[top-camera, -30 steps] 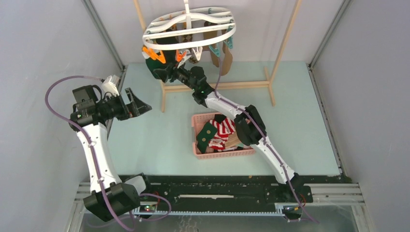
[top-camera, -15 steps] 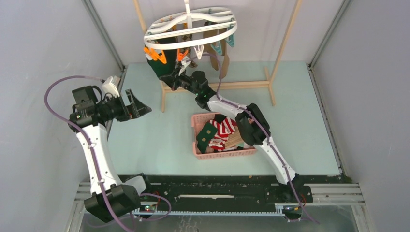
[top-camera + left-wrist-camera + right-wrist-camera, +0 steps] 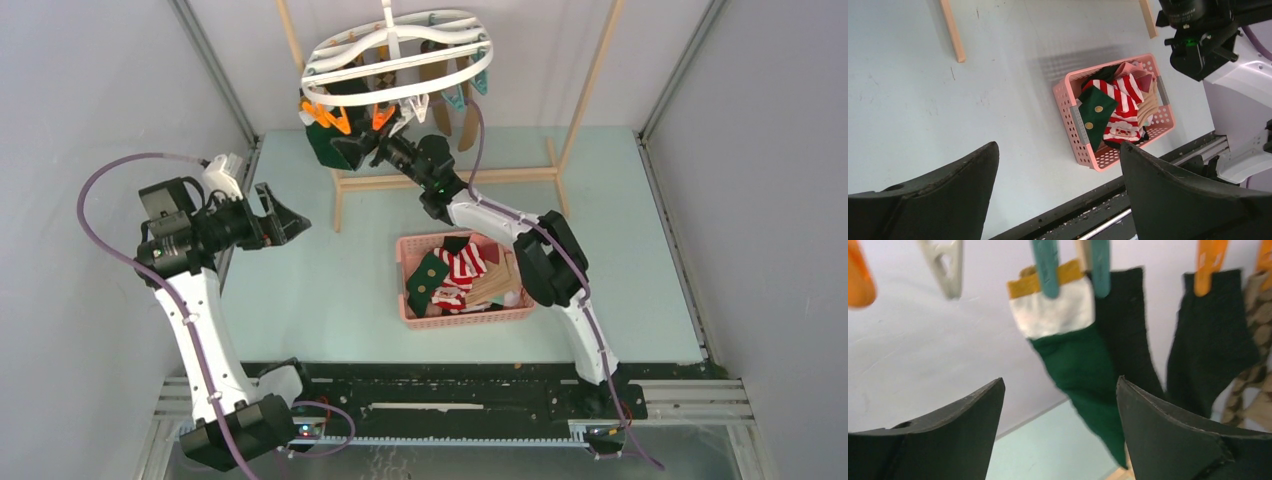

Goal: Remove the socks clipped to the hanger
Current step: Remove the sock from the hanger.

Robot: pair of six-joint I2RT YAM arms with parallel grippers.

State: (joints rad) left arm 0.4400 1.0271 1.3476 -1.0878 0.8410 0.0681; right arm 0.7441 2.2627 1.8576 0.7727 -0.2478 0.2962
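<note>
target: dark green sock (image 3: 1083,365), pegged by teal clothespin (image 3: 1045,265) at 7 o'clock of hanger (image 3: 395,55), which hangs at 12 o'clock over the surface (image 3: 330,290) | right jaws: wide open, empty, facing the sock | left jaws: wide open, empty, at 9 o'clock | handling: likely light and limp; pinch just below white cuff (image 3: 1053,315) and tug downward

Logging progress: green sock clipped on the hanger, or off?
Clipped on: right wrist view shows a teal clothespin pinching the white cuff of the green sock.

top external: high above near edge, looking down on table (image 3: 320,290) | left wrist: far, tilted down, shares pink basket (image 3: 1108,157) with top | right wrist: close on hung socks (image 3: 1083,370)
</note>
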